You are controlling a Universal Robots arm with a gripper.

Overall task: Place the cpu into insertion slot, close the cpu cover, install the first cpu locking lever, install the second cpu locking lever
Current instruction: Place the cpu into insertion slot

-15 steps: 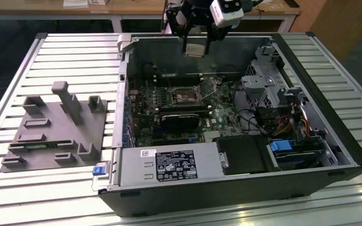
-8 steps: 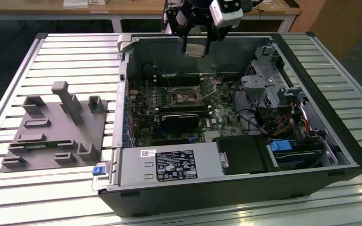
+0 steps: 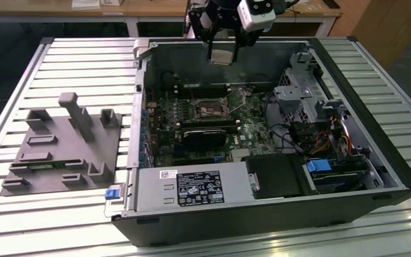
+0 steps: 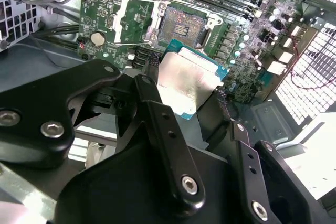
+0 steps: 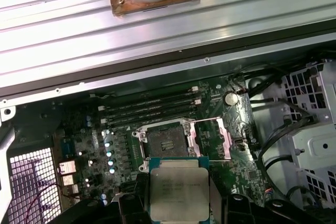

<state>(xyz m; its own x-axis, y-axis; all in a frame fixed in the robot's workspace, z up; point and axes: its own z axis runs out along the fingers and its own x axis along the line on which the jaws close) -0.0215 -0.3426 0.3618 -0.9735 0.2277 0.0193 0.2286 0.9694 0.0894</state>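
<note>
Exterior view: end effector (image 3: 223,48) grasping the cpu (image 3: 222,57), high over the open computer case (image 3: 263,227).
First wrist view: insertion slot (image 5: 164,140) bare, cpu cover (image 5: 226,141) flipped open beside it.
Second wrist view: cpu held clear of the slot (nothing seated; cover and both levers remain).

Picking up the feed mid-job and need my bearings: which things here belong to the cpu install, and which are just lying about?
Job: the cpu, gripped in the hand; the insertion slot, empty; the cpu cover, swung open.
Lying about: grey fixture tray; power supply; black fan shroud; coin battery.
</note>
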